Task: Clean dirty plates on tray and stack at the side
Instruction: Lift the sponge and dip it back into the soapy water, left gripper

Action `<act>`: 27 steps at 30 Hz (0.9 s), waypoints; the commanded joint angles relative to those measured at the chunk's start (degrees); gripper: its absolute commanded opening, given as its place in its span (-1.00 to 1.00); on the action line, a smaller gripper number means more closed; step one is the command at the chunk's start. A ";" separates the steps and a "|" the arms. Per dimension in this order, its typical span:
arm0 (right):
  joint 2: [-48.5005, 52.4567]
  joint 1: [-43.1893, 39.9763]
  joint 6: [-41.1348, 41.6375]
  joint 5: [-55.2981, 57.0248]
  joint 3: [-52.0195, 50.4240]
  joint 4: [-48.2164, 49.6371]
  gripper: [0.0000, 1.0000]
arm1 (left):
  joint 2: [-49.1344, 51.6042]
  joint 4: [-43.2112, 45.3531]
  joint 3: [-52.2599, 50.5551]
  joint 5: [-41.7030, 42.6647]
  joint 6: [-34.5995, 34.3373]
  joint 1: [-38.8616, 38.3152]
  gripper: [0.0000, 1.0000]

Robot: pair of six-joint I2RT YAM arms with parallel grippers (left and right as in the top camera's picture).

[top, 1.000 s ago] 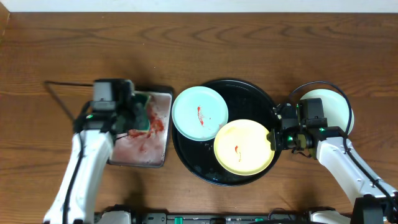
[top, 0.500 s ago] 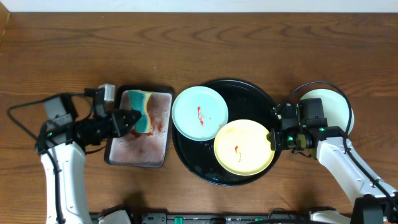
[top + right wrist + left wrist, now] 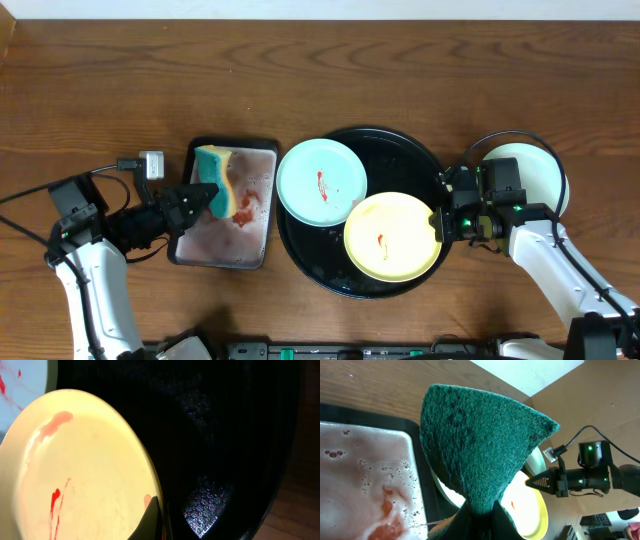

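Note:
The round black tray [image 3: 408, 152] holds a mint-blue plate [image 3: 322, 182] and a pale yellow plate [image 3: 392, 237], each with a red smear. A third pale plate [image 3: 537, 172] lies on the table right of the tray. My left gripper [image 3: 203, 196] is shut on a green and yellow sponge [image 3: 216, 179] above the rectangular tray; in the left wrist view the sponge [image 3: 475, 445] fills the middle. My right gripper [image 3: 438, 222] is shut on the yellow plate's right rim; the right wrist view shows a finger [image 3: 151, 520] on the plate [image 3: 75, 470].
A rectangular black-rimmed tray [image 3: 229, 245] with pinkish, red-stained soapy water sits left of the round tray; it shows in the left wrist view [image 3: 360, 490]. Cables run by both arms. Bare wooden table lies behind and at far left.
My left arm has swung back left and lifted the sponge off the rectangular tray, turning it toward the round tray. The right arm and plates have not moved.

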 commanded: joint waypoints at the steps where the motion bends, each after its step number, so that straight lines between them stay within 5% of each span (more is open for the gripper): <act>1: 0.00 0.24 -0.70 -1.09 -0.13 0.20 -0.97 | -0.42 0.26 -0.02 2.47 1.62 0.35 -0.85; 13: 0.00 0.24 -0.68 -1.11 -0.15 -0.33 -0.98 | -0.44 0.24 -0.02 1.14 0.24 -3.26 -0.85; 16: 0.00 0.24 -0.70 -1.11 -0.15 -0.85 -0.97 | -0.42 2.36 -0.02 -11.21 -3.76 -7.74 -0.86; 19: 0.00 0.24 -0.70 -1.11 -0.15 -0.94 -0.98 | -0.42 7.78 -0.02 -33.59 -21.20 -13.92 -0.85; 21: 0.00 0.24 -0.70 -1.11 -0.15 -0.87 -0.98 | -0.42 8.96 -0.02 -44.76 -26.99 -18.38 -0.85; 27: 0.00 0.24 -0.74 -1.09 -0.15 -0.90 -0.97 | 0.00 8.66 0.46 -64.04 -37.20 -31.17 -0.85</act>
